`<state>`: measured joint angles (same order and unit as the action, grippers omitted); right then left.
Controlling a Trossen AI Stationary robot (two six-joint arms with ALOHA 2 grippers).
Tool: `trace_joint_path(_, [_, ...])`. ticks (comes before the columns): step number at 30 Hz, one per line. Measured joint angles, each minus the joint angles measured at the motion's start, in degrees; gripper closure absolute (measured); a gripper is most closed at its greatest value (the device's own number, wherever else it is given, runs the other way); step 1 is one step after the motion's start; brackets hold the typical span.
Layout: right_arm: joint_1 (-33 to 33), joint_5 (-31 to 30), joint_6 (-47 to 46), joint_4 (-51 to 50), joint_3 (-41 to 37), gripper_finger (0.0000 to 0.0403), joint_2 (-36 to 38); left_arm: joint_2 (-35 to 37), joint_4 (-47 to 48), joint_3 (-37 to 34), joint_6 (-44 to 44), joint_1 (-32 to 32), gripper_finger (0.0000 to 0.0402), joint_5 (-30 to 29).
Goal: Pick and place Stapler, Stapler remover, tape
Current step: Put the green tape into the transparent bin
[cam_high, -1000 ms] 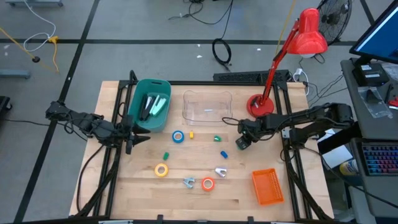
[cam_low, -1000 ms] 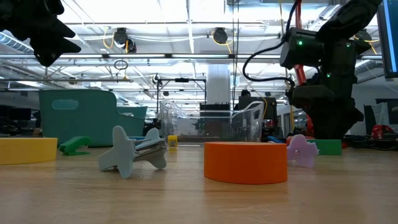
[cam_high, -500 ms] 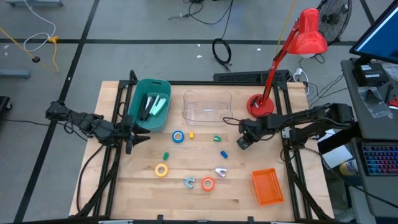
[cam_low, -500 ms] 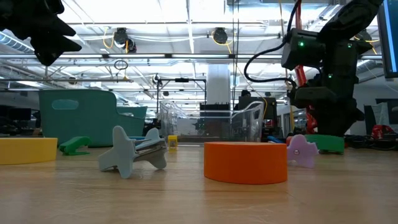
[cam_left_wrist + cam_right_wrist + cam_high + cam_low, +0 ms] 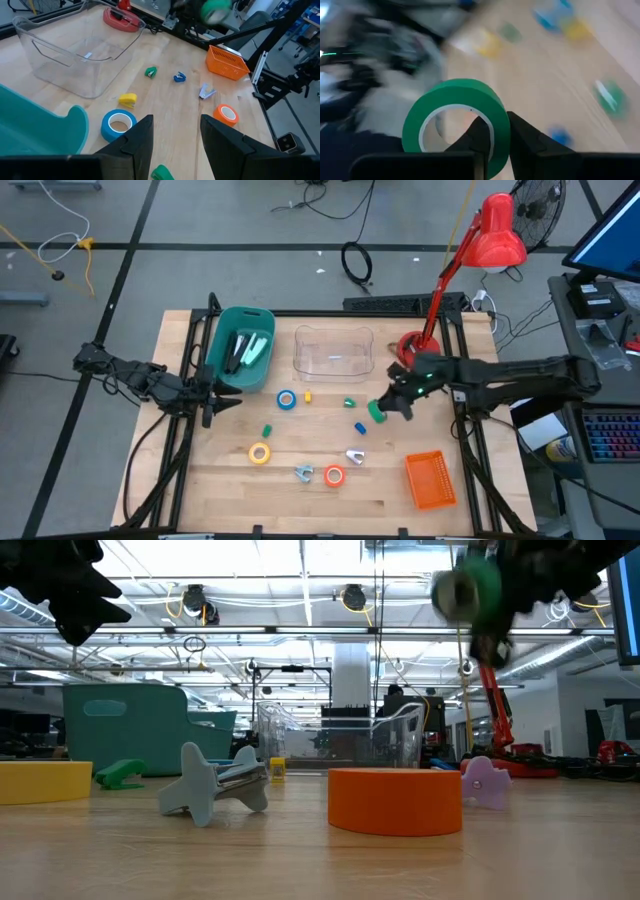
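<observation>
Right gripper [image 5: 385, 409] is pinching the green tape [image 5: 376, 411] by its band, one finger inside the hollow centre and one outside, as the right wrist view shows [image 5: 456, 127]. From overhead, the roll is held above the wooden table [image 5: 230, 480], right of centre, just in front of the red lamp base [image 5: 412, 348] and to the right of a small green stapler [image 5: 349, 403] and a small blue stapler [image 5: 360, 428]. At table height, the green roll [image 5: 470, 592] hangs high and blurred, well clear of the tabletop. Blue tape [image 5: 286, 399] lies flat near the middle of the table, just in front of the teal bin [image 5: 243, 350], with a small yellow stapler [image 5: 308, 395] just beside it. Yellow tape [image 5: 260, 453] lies nearer the front edge, and orange tape [image 5: 334, 476] sits further right along the front, between a grey staple remover [image 5: 303, 472] and a lilac staple remover [image 5: 355, 456]. Another small green stapler [image 5: 267, 430] lies between the blue and yellow rolls. A clear plastic tub [image 5: 333, 351] stands at the back beside the teal bin, and an orange basket [image 5: 430, 480] sits at the front right. Left gripper [image 5: 222, 400] waits at the table's left side beside the teal bin, its fingers [image 5: 138, 137] spread apart and holding nothing.
</observation>
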<state>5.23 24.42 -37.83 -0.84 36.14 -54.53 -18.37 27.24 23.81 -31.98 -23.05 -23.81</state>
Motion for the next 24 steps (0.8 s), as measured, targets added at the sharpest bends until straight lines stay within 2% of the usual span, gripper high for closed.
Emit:
trace_joint_path(7, [-0.2,2.9,7.9,20.5,0.0,0.0367,1.3,0.0,0.0,0.0,0.2,0.0,0.0238,0.0])
trace_joint_path(13, [-0.2,2.9,10.1,28.7,-0.1,0.0366,-0.3,0.0,0.0,0.0,0.4,0.0,0.0238,0.0])
trace_joint_path(16, [-0.2,2.2,9.0,29.7,-0.5,0.0366,-1.5,0.0,0.0,0.0,0.4,0.0,0.0238,0.0])
trace_joint_path(20, [-0.1,-11.8,7.0,29.7,-0.4,0.0367,-3.6,0.0,0.0,0.0,0.4,0.0,0.0238,0.0])
trace_joint_path(24, [-0.1,-26.3,10.2,28.6,0.8,0.0367,-6.9,0.0,0.0,0.0,-0.2,0.0,0.0238,0.0])
